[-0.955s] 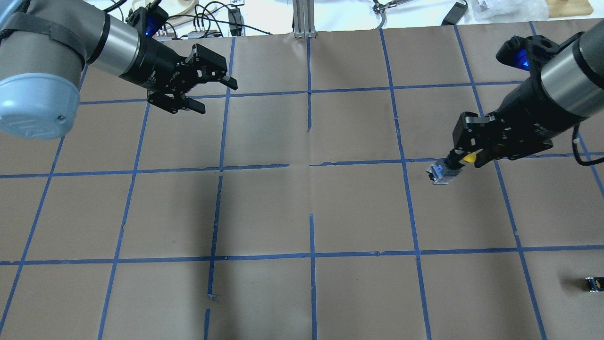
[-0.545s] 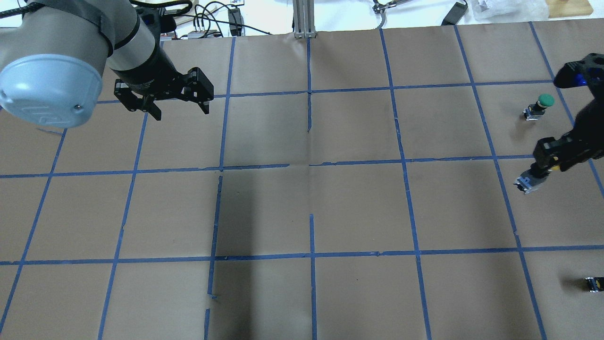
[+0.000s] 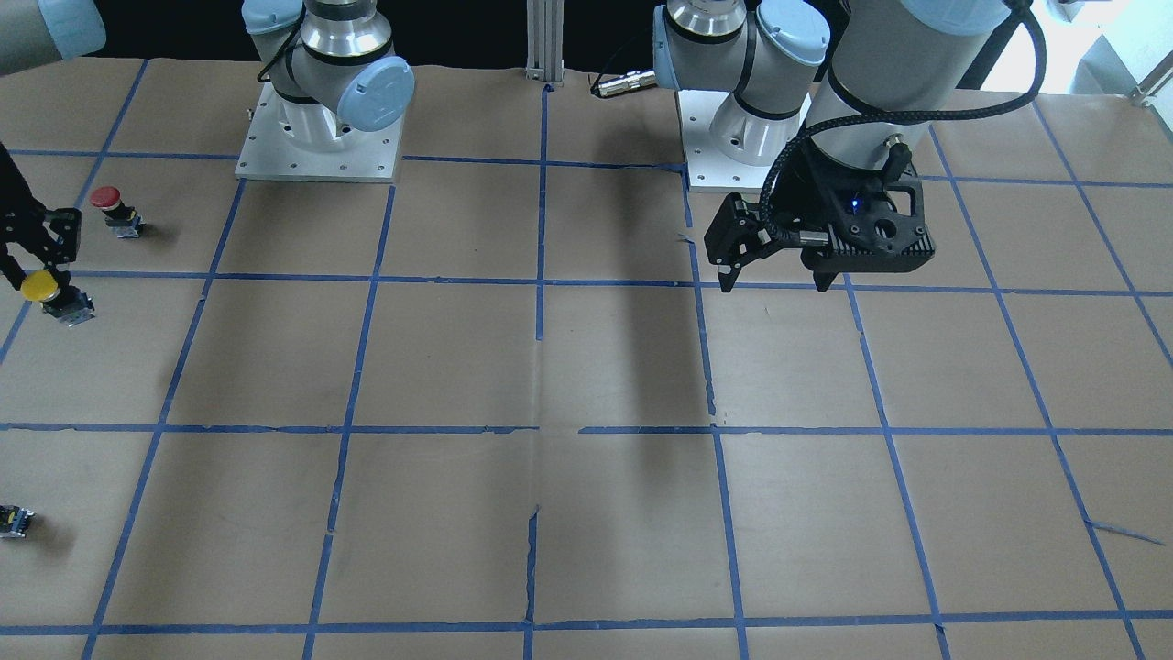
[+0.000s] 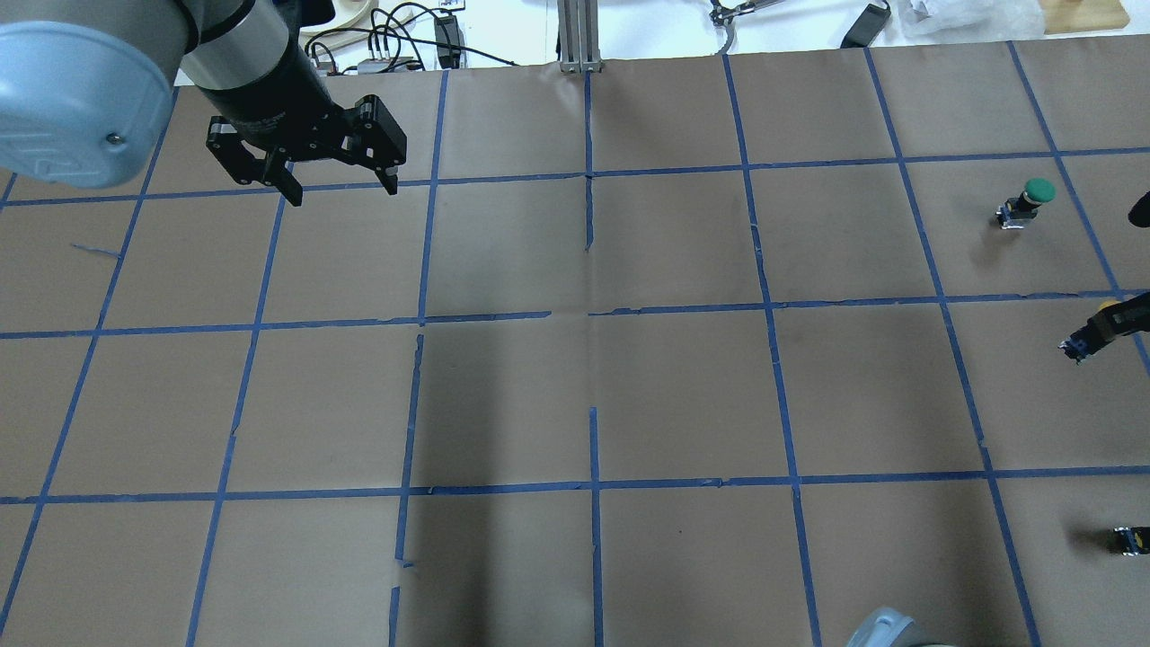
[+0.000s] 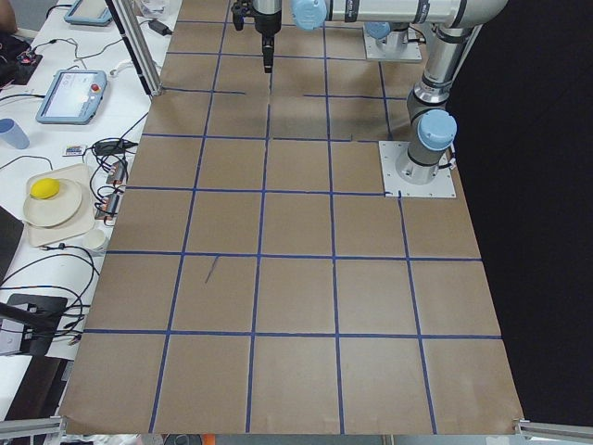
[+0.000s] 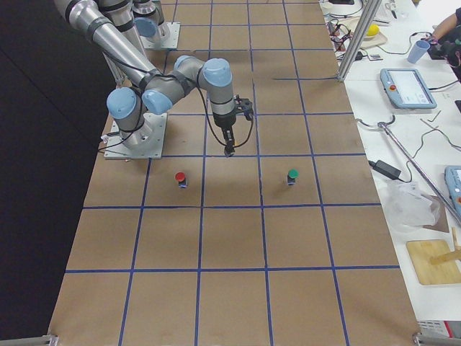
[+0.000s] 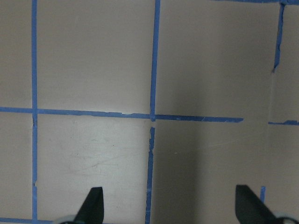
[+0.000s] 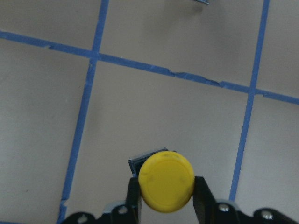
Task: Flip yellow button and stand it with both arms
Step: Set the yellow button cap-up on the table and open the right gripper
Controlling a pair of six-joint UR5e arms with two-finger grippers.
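The yellow button (image 8: 166,181) sits between the two fingers (image 8: 201,193) of my right gripper (image 8: 167,199), cap toward the wrist camera and switch body pointing at the paper. In the front-facing view the right gripper (image 3: 35,271) holds the yellow button (image 3: 39,286) at the view's left edge, well above the paper. In the overhead view the right gripper (image 4: 1114,321) is almost out at the right edge, and the button's body (image 4: 1075,347) shows. My left gripper (image 4: 341,190) is open and empty, pointing down, far to the left (image 3: 775,282) (image 7: 170,207).
A green-capped button (image 4: 1033,192) stands upright beyond the right gripper; it also shows in the right exterior view (image 6: 292,175). A red-capped button (image 3: 110,200) stands near the right arm's base side (image 6: 180,177). Its dark body shows at the overhead view's right edge.
My right gripper has carried the yellow button far to the right, nearly out of the overhead view. My left gripper has twisted somewhat, still pointing down, and shifted a little to the left.
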